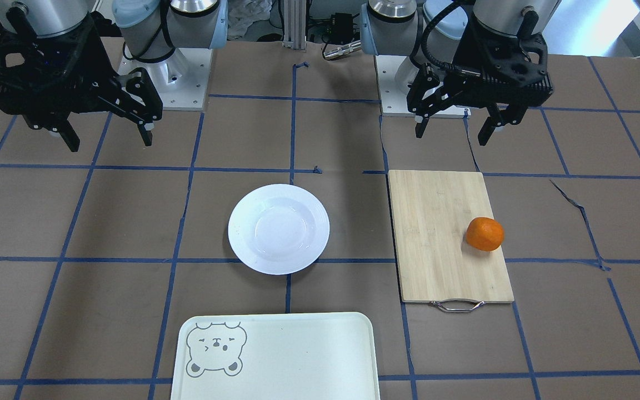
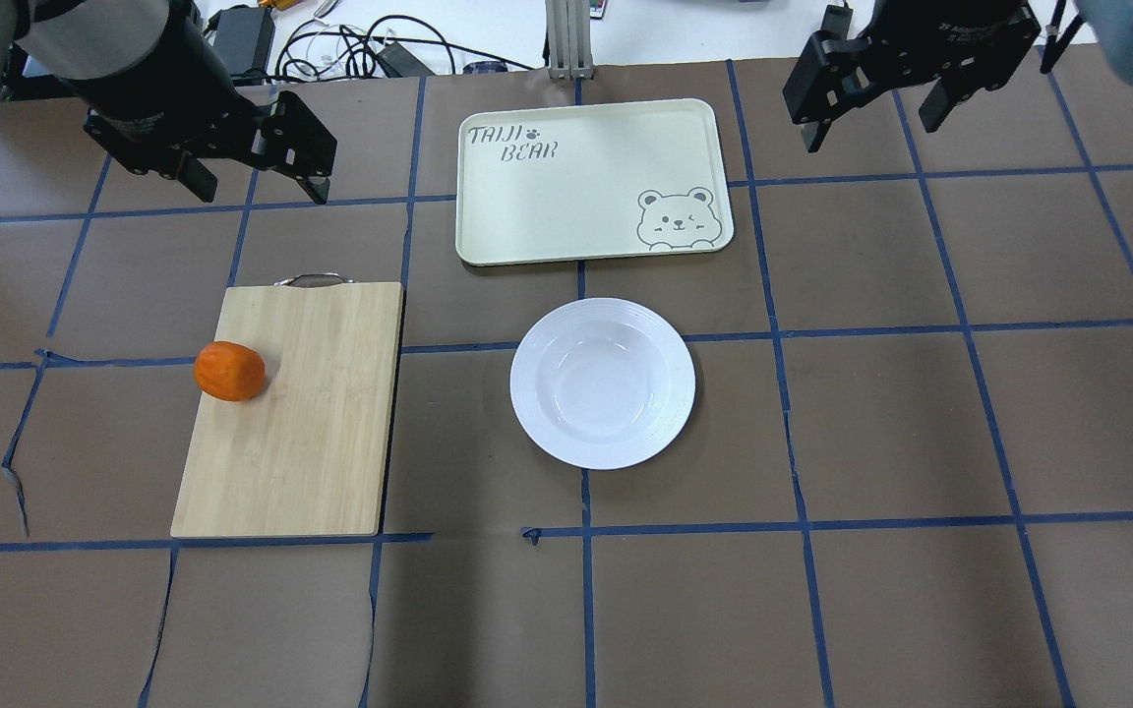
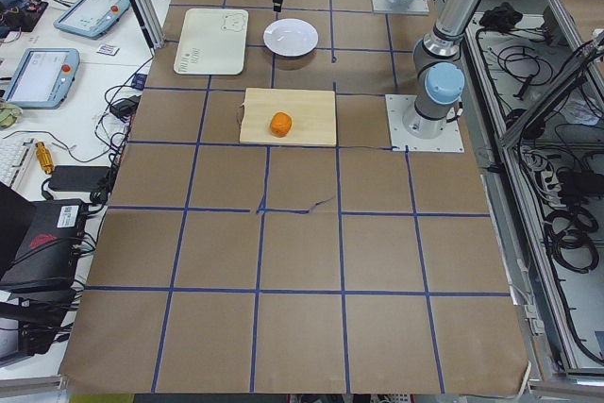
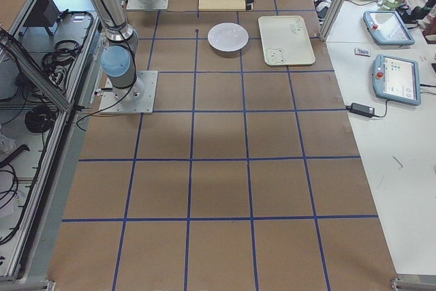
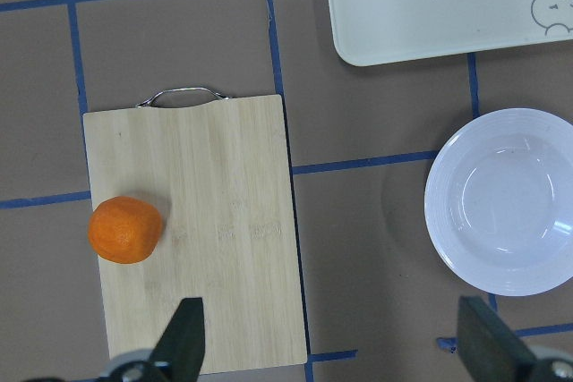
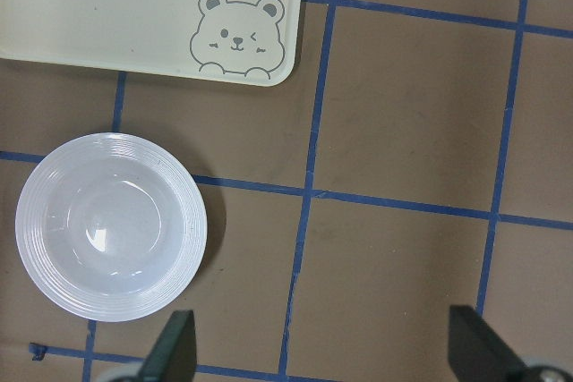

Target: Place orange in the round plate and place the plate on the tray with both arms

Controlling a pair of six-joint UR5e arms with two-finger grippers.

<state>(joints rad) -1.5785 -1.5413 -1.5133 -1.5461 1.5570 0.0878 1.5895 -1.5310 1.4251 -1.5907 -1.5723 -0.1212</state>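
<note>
The orange (image 1: 485, 234) (image 2: 229, 371) lies on the edge of a bamboo cutting board (image 1: 442, 239) on my left side. The empty white round plate (image 1: 279, 229) (image 2: 603, 383) rests on the table's middle. Beyond it lies the pale tray (image 2: 576, 187) (image 1: 298, 361) with a bear face in one corner. My left gripper (image 2: 260, 187) (image 1: 452, 133) hangs open high above the table, back from the board. On the other side my right gripper (image 2: 866, 133) (image 1: 110, 141) is also open and raised, with nothing between its fingers. The left wrist view shows the orange (image 5: 125, 230) and the plate (image 5: 504, 203) below.
The cutting board (image 2: 311, 413) has a metal handle (image 2: 311, 280) at its far end. Brown paper with blue tape lines covers the table. Cables and tablets lie on a side bench (image 3: 38, 63) beyond the table's far edge.
</note>
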